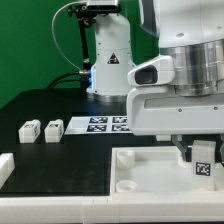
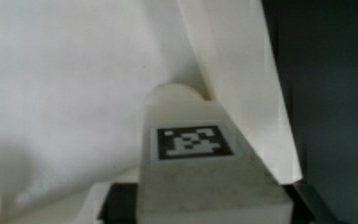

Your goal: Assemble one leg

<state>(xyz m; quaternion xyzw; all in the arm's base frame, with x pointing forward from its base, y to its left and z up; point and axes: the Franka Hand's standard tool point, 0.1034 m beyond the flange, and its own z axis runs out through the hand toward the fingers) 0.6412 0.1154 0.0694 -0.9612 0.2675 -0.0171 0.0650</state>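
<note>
My gripper (image 1: 203, 152) is shut on a leg (image 1: 204, 160), a small white block with a black-and-white tag. It holds the leg over the right part of the large white tray-like part (image 1: 140, 180), close to its raised right rim. In the wrist view the held leg (image 2: 197, 140) stands between my dark fingers (image 2: 128, 205), with the tray's rim (image 2: 238, 70) running beside it. Two more legs (image 1: 30, 129) (image 1: 52, 127) lie on the black table at the exterior view's left.
The marker board (image 1: 98, 124) lies flat behind the tray. Another white block (image 1: 5, 168) sits at the exterior view's left edge. A round socket (image 1: 125, 158) shows in the tray's near-left corner. The robot base (image 1: 110, 60) stands at the back.
</note>
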